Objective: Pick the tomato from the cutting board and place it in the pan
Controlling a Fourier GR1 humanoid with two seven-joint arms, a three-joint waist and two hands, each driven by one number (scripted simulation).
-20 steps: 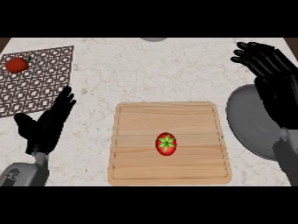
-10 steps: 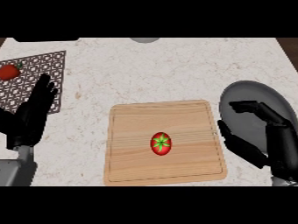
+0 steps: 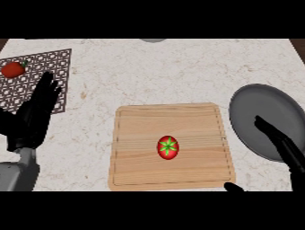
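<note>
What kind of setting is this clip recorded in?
Most likely a kitchen counter: a pale speckled countertop carries a wooden cutting board with a tomato on it, and a grey pan beside it.

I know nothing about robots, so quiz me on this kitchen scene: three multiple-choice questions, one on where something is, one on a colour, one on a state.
1. Where is the tomato?
A. in the pan
B. on the cutting board
C. on the mat

2. What colour is the pan?
A. grey
B. red
C. wooden brown

3. What is the right hand doing?
A. holding the tomato
B. open, holding nothing
C. gripping the board

Answers: 1 B, the tomato lies on the cutting board. 2 A, the pan is plainly grey. 3 B, its fingers are straight over the pan's edge, apart from the tomato.
</note>
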